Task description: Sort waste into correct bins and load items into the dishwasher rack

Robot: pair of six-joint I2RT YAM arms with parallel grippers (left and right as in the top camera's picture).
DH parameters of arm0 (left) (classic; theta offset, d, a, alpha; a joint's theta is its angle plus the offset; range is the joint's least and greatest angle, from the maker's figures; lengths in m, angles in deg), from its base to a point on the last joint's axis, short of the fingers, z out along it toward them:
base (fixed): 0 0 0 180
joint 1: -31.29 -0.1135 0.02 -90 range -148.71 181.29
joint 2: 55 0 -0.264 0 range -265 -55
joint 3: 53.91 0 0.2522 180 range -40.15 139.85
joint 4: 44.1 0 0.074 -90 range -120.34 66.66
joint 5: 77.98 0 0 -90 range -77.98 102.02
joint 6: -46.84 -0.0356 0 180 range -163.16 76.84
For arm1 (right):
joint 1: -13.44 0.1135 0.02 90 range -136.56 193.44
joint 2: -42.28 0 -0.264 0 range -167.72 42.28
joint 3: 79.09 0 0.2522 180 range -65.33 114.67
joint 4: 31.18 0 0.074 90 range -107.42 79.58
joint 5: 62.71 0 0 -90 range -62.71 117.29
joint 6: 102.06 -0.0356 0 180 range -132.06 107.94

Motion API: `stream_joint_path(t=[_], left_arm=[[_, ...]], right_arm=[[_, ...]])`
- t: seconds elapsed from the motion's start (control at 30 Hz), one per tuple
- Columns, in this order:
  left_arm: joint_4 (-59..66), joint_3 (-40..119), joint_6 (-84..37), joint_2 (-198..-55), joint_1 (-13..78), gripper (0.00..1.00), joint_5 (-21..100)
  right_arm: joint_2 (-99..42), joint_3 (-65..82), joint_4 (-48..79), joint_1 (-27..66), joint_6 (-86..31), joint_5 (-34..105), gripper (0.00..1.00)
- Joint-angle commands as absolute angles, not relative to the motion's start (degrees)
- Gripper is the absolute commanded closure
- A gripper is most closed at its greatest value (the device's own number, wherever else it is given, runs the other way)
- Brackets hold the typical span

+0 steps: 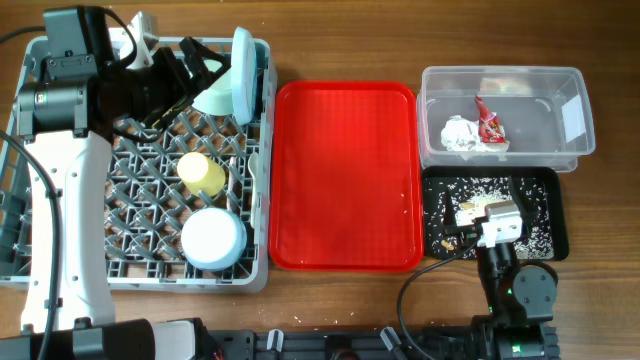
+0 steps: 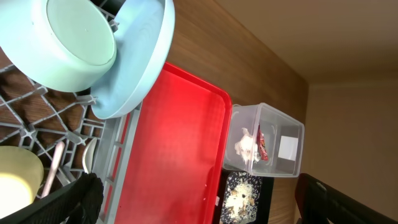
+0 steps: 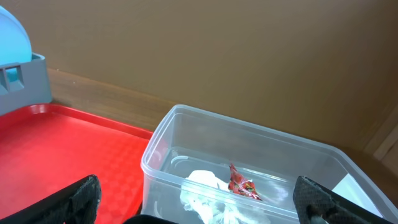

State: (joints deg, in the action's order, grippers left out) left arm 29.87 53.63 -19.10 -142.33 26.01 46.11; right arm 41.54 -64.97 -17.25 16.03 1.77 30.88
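Overhead shot, quick count: the dishwasher rack (image 1: 150, 283) holds six pieces, namely two utensils, one pale blue plate (image 1: 243, 75) standing on edge, one mint-green bowl (image 1: 215, 98) against it, one yellow cup (image 1: 201, 173) and one light blue bowl (image 1: 212, 238). The clear tub (image 1: 560, 145) has one napkin wad (image 1: 460, 133) and one snack wrapper (image 1: 489, 122), print too small to read; the tub's white sticker (image 1: 572, 115) looks blank. Food scraps (image 1: 480, 200) litter the black tray (image 1: 553, 215). One red tray (image 1: 345, 175) sits between. The left gripper (image 2: 199, 199) over the rack and the right gripper (image 3: 196, 202) near the tub both gape wide, holding nothing.
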Motion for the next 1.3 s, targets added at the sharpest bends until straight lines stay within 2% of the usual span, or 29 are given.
stream_joint_path(t=[0.0, 0.3, 0.47, 0.63, 0.73, 0.83, 0.93, 1.07, 1.17, 1.27], left_arm=[[29.73, 53.71, -20.24, -142.11, 26.21, 0.0, 45.74], [29.8, 53.43, -20.24, -141.98, 26.64, 0.0, 44.01], [29.78, 53.34, -20.24, -134.9, 28.83, 0.0, 43.84], [29.71, 48.23, -20.24, -119.97, 31.47, 0.0, 43.86], [27.61, 36.77, -20.33, -105.78, 31.95, 0.0, 40.82], [26.65, 21.04, -20.41, -89.17, 31.82, 0.0, 30.53], [25.58, 8.45, -20.39, -76.28, 31.8, 0.0, 27.95], [13.3, -4.53, -20.22, -63.4, 31.82, 0.0, 27.99], [-2.18, -11.77, -20.22, -59.49, 31.82, 0.0, 27.99], [-23.03, -19.51, -20.24, -57.0, 31.82, 0.0, 27.77]], right_arm=[[42.0, -65.03, -17.52, 16.27, 2.62, 30.36, 0.0], [42.0, -65.03, -17.52, 16.27, 2.6, 30.36, 0.0], [42.0, -65.03, -17.52, 16.27, 2.6, 30.38, 0.0], [42.0, -65.03, -17.52, 16.27, 2.6, 30.36, 0.0], [42.0, -65.03, -17.54, 16.27, 2.62, 30.36, 0.0], [42.0, -65.03, -17.52, 16.27, 2.62, 30.36, 0.0], [42.0, -65.03, -17.52, 16.27, 2.62, 30.36, 0.0], [42.0, -65.03, -17.52, 16.27, 2.62, 30.36, 0.0], [42.0, -65.03, -17.52, 16.27, 2.62, 30.36, 0.0], [42.0, -65.03, -17.52, 16.27, 2.62, 30.36, 0.0]])
